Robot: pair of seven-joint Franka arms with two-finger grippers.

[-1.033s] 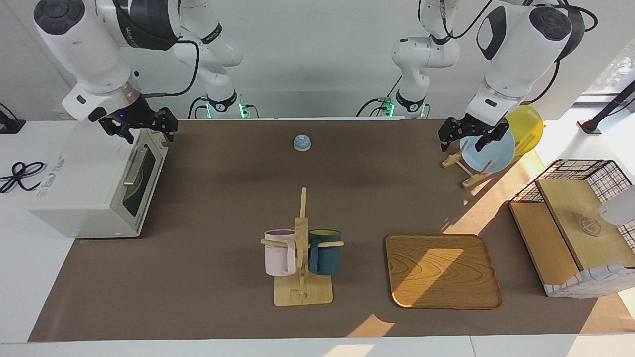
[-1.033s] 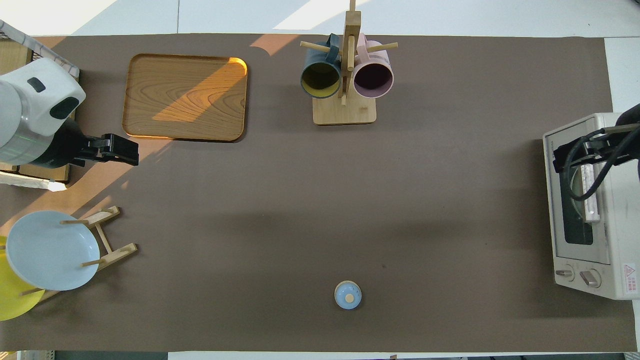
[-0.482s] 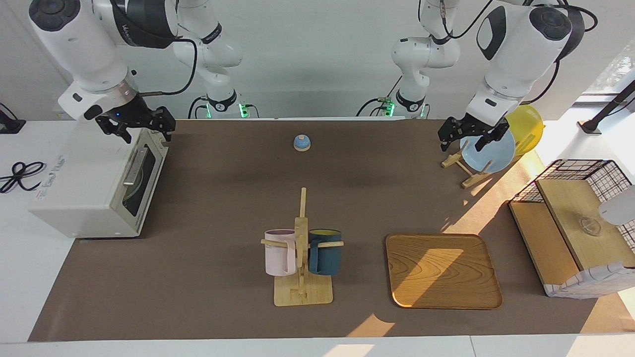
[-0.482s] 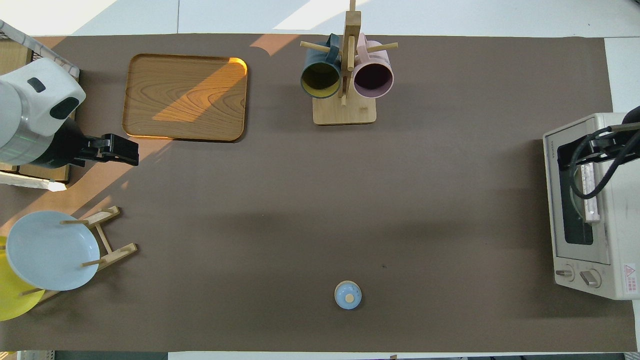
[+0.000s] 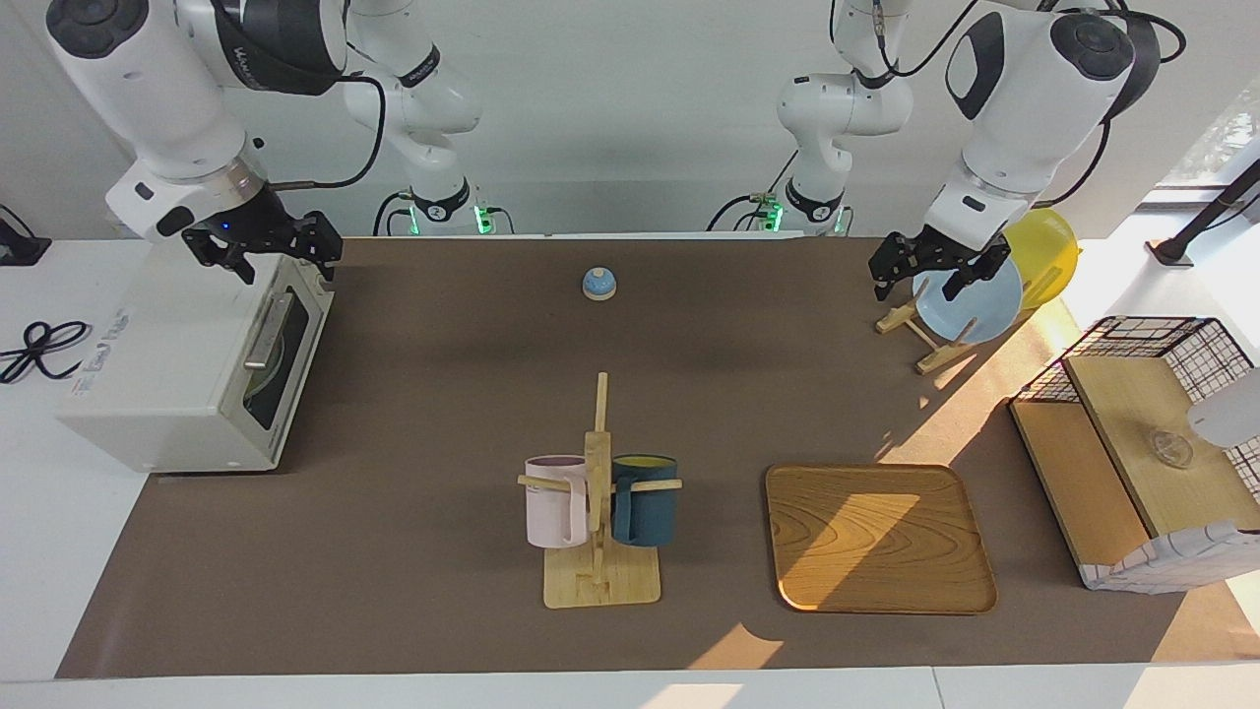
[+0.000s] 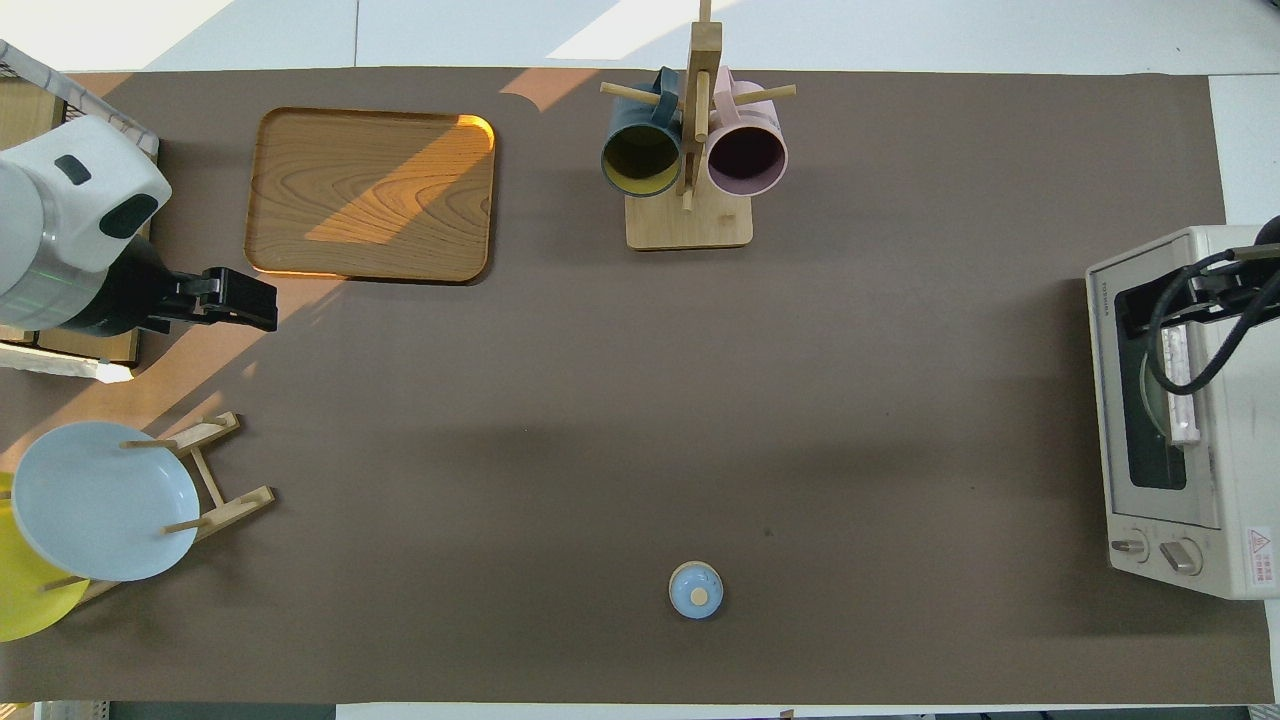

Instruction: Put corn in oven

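The white oven [image 5: 182, 369] stands at the right arm's end of the table, also in the overhead view [image 6: 1180, 420]. Its dark glass door [image 5: 281, 350] is shut, with the silver handle across it. No corn shows in either view; only a dim pale shape shows through the glass. My right gripper [image 5: 285, 266] is open and empty, in the air over the oven's top front edge nearest the robots; it also shows in the overhead view [image 6: 1128, 312]. My left gripper [image 5: 930, 274] is open and empty, waiting over the plate rack.
A blue plate [image 5: 970, 300] and a yellow plate [image 5: 1048, 251] stand in a wooden rack. A mug stand with a pink mug [image 5: 554, 502] and a dark blue mug [image 5: 645, 500], a wooden tray [image 5: 876, 537], a small blue bell [image 5: 598, 284] and a wire basket [image 5: 1147, 443] are on the table.
My right gripper has drawn back a little over the oven, toward the right arm's end of the table, and risen slightly. The left arm has not moved.
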